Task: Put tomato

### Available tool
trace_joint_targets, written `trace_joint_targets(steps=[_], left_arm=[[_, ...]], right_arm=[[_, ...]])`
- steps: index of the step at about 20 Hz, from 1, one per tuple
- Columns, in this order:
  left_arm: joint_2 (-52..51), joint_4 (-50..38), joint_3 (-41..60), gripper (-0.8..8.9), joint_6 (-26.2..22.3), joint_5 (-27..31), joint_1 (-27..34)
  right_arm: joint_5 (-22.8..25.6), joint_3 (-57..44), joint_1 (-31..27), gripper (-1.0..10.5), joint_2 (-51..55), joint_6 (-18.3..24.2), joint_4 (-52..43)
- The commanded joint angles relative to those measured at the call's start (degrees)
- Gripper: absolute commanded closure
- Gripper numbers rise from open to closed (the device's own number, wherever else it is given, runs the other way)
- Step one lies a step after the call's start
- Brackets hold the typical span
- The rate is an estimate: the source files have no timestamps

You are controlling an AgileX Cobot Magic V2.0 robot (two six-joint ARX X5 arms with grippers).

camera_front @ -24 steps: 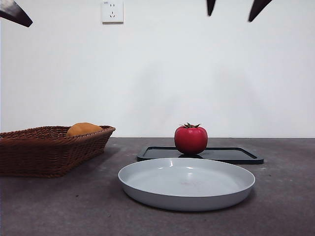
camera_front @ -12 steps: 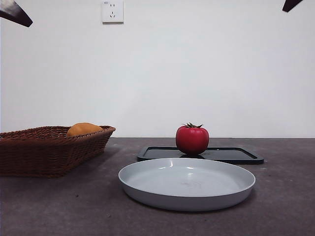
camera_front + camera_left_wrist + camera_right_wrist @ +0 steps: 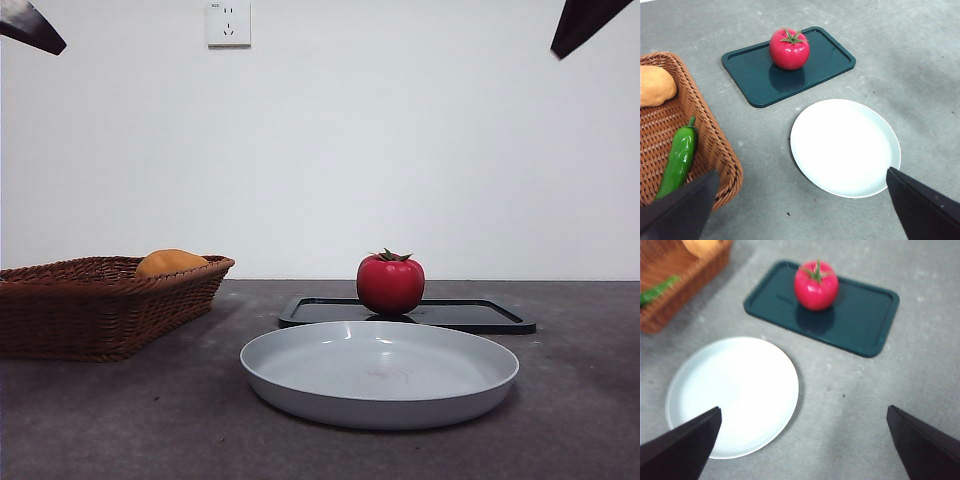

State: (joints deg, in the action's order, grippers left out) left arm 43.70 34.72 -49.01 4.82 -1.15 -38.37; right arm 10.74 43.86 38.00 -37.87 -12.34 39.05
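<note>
From the front, the tomato (image 3: 390,284) sits upright on the dark tray (image 3: 480,316) at about one o'clock from the grey plate (image 3: 380,372), with a wicker basket (image 3: 100,305) holding an orange fruit (image 3: 170,263) out at nine o'clock. In the left wrist view the left gripper (image 3: 800,210) hangs high with its jaws spread wide and empty to the left of the plate (image 3: 845,145), the tomato (image 3: 789,48) on the tray (image 3: 825,60) well apart from it, and a green pepper (image 3: 679,157) lying in the basket (image 3: 715,150) near the orange fruit (image 3: 655,86). In the right wrist view the right gripper (image 3: 802,445) is likewise spread and empty above the table (image 3: 850,400), the tomato (image 3: 816,285) resting on the tray (image 3: 865,315) beyond the plate (image 3: 735,395).
</note>
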Motion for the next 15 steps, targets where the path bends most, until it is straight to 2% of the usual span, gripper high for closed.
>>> trace_joint_targets(steps=[1, 12, 13, 14, 15], left_arm=[[0.31, -0.44, -0.52, 1.87, -0.87, 0.33, -0.26], [0.31, -0.46, -0.52, 1.94, -0.87, 0.33, -0.26], [0.31, -0.46, -0.52, 2.43, -0.9, 0.33, -0.26], [0.31, -0.44, -0.52, 3.61, -0.9, 0.33, -0.26], [0.31, -0.42, -0.52, 5.4, -0.87, 0.33, -0.26]], right_arm=[[-0.24, 0.37, 0.55, 2.9, 1.18, -0.81, -0.48], [-0.15, 0.39, 0.55, 2.9, 2.89, -0.74, -0.55], [-0.15, 0.39, 0.55, 2.9, 2.89, -0.74, -0.55], [-0.15, 0.39, 0.55, 3.6, 2.89, -0.74, -0.52], [-0.15, 0.39, 0.55, 5.0, 2.86, -0.74, -0.52]])
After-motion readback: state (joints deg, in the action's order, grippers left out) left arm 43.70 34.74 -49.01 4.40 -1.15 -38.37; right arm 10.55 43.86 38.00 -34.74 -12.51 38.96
